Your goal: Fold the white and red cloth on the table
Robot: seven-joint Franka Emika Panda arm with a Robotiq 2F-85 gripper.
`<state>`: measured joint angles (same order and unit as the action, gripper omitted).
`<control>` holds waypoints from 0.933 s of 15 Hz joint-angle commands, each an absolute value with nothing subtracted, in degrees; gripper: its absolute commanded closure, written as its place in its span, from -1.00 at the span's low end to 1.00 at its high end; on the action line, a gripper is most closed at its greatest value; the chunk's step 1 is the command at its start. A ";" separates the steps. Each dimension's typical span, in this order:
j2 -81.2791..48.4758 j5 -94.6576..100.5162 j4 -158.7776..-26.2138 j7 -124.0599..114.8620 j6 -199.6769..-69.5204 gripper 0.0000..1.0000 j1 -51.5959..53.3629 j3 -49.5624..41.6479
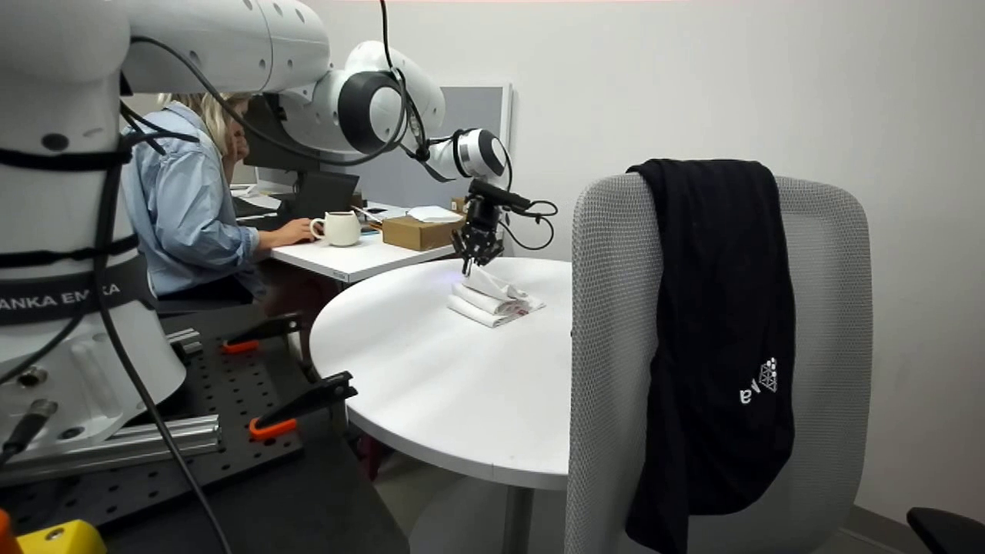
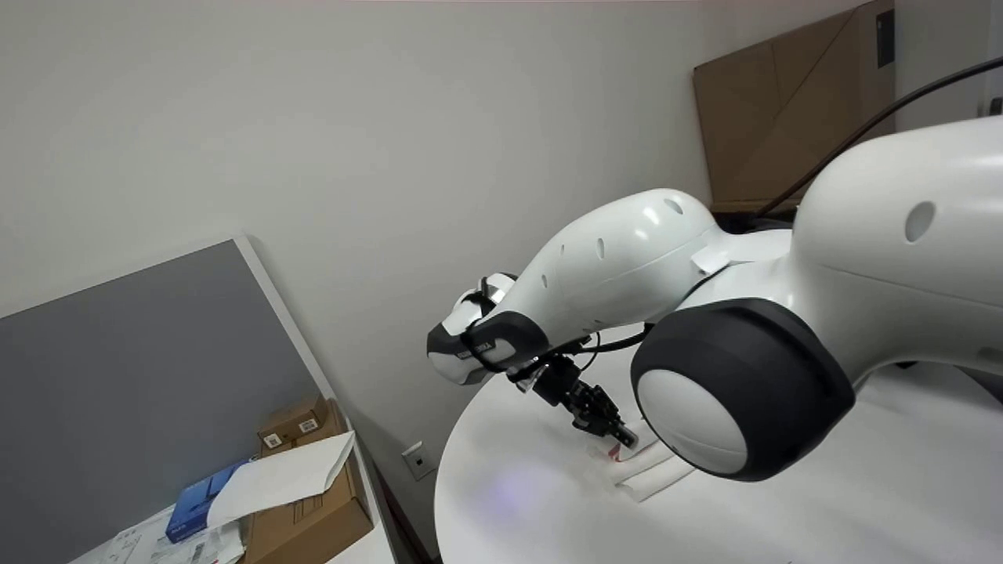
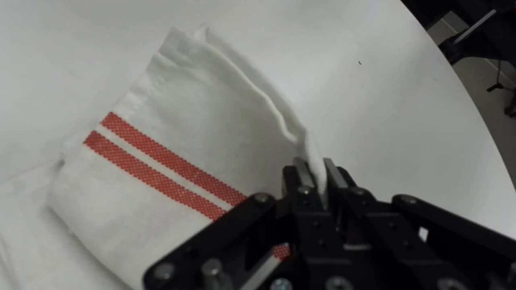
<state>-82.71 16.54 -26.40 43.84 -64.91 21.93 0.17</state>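
Pincer (image 3: pixel 317 169): narrowed, gripping a raised edge of the white and red cloth (image 3: pixel 201 133), fabric visible between its fingertips (image 3: pixel 335 173). The rest of the cloth lies in folded layers below the pincer, on the worktop (image 1: pixel 431 369). In the wrist view, two red stripes (image 3: pixel 161 152) show to the pincer's left. In an exterior view, a black garment (image 1: pixel 719 331) hangs over a chair (image 1: pixel 827 308) right of the pincer.

Cloth (image 3: pixel 173 153) matt woven fabric, table (image 1: pixel 431 369) smooth w/ soft sheen, box (image 1: pixel 419 233) matt cardbd.
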 commanded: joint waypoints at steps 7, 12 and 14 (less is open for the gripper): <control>-83.49 13.41 -24.32 43.18 -63.51 -0.75 21.28 2.28; -77.30 8.55 -25.54 38.66 -68.70 -1.00 19.26 4.30; -74.66 6.96 -25.05 35.38 -69.61 -1.00 18.39 4.57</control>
